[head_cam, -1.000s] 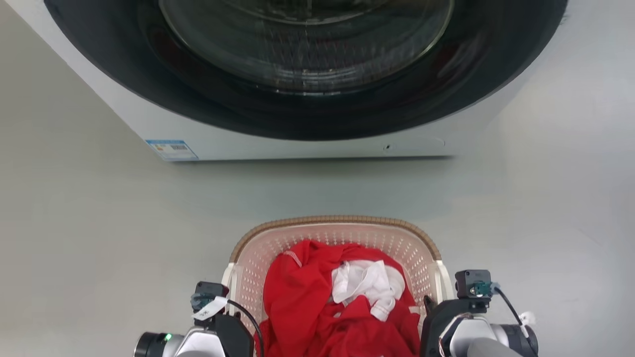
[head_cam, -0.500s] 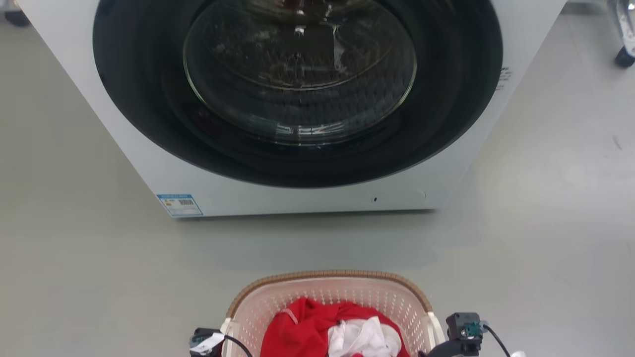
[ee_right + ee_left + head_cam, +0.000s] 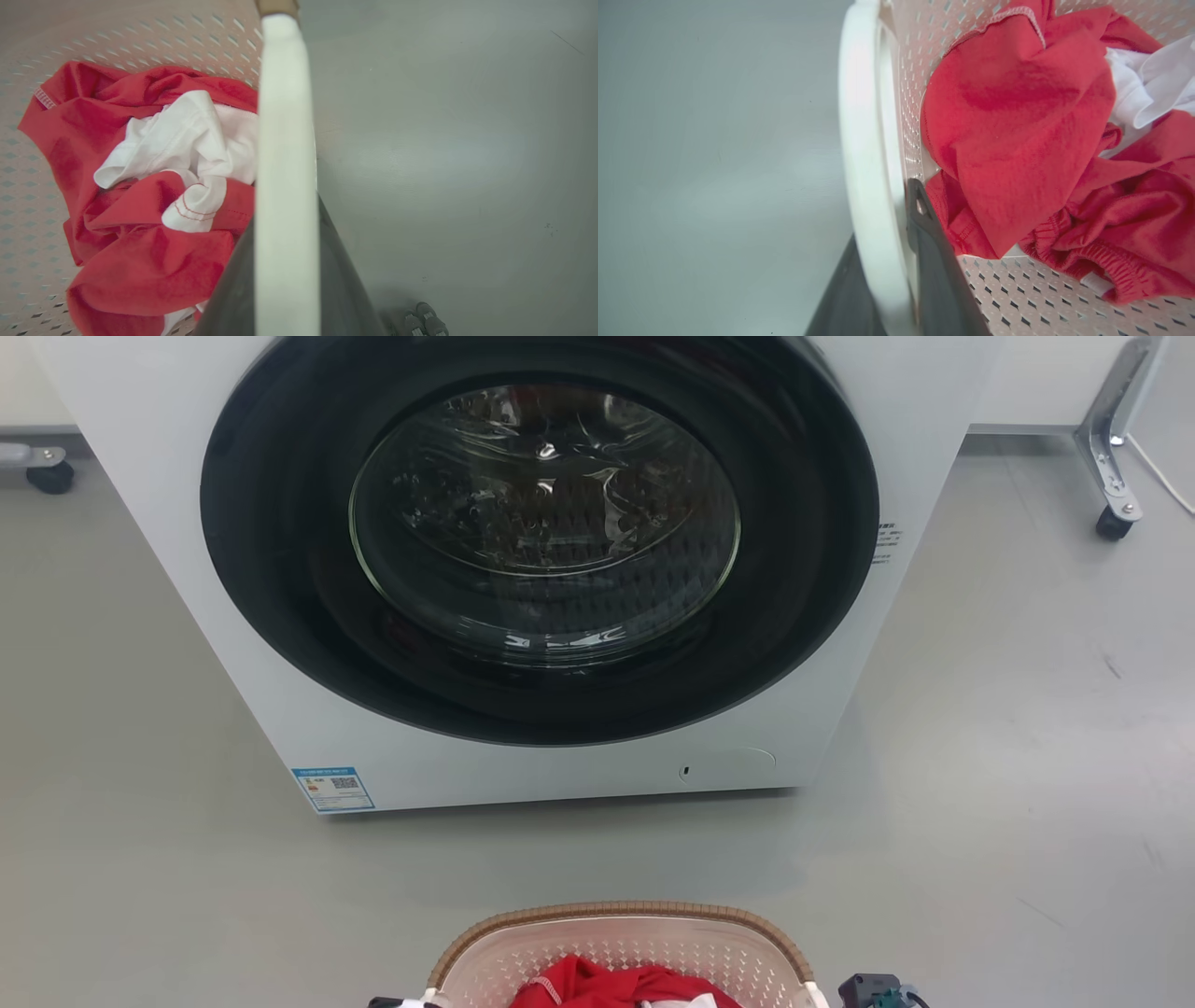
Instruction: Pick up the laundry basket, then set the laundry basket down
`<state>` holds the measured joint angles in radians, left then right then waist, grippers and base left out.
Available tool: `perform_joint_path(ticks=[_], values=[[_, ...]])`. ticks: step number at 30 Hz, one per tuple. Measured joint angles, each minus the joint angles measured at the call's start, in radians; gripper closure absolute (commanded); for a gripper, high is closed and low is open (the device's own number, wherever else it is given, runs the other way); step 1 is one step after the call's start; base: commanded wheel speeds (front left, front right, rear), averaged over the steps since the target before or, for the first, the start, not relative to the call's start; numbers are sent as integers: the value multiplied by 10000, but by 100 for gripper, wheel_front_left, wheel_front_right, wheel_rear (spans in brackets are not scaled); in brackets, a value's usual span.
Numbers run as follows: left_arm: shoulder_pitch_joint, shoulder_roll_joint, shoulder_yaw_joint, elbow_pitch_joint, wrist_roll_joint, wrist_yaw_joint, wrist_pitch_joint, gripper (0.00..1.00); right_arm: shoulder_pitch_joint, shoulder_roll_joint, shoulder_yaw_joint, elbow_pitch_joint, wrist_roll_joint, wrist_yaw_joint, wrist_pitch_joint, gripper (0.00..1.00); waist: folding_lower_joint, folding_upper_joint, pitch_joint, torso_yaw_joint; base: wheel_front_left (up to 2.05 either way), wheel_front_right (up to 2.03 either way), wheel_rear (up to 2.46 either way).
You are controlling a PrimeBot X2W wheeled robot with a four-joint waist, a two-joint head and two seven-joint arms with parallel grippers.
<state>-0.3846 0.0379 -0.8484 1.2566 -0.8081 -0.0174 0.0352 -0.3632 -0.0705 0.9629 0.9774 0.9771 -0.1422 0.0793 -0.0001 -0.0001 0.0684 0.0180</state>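
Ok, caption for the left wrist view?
Left tool grips the white handle of the laundry basket, one finger each side; red garment and white garment inside.

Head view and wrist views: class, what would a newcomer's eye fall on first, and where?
The white washing machine, with its big dark round door, dominates the upper head view. At that view's bottom edge shows the cream laundry basket, holding a red garment and a white garment. In the wrist views the left pincer clamps its left handle and the right pincer its right handle.
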Motion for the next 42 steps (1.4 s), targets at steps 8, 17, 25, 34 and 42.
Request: perform_joint_path(ticks=[8, 17, 25, 34, 42], values=[[12, 6, -54, 15, -4, -4, 157, 100, 35, -6, 236, 40, 357, -2, 2, 100, 1, 1, -107, -33, 0, 0, 0], [43, 6, -109, 12, -21, -2, 245, 100, 35, -6, 485, 123, 589, -2, -10, 100, 1, 1, -140, -1, 0, 0, 0], [127, 8, -167, 13, -77, -2, 247, 100, 32, -4, 734, 217, 894, 0, -29, 100, 1, 2, -175, 35, 0, 0, 0], [209, 8, -230, 13, -79, -2, 245, 100, 32, -6, 986, 257, 1095, -2, -107, 100, 1, 2, -245, 27, 0, 0, 0], [233, 10, -265, 15, -94, -2, 245, 100, 31, -6, 1152, 282, 1281, -2, -194, 100, 1, 2, -273, 13, 0, 0, 0]])
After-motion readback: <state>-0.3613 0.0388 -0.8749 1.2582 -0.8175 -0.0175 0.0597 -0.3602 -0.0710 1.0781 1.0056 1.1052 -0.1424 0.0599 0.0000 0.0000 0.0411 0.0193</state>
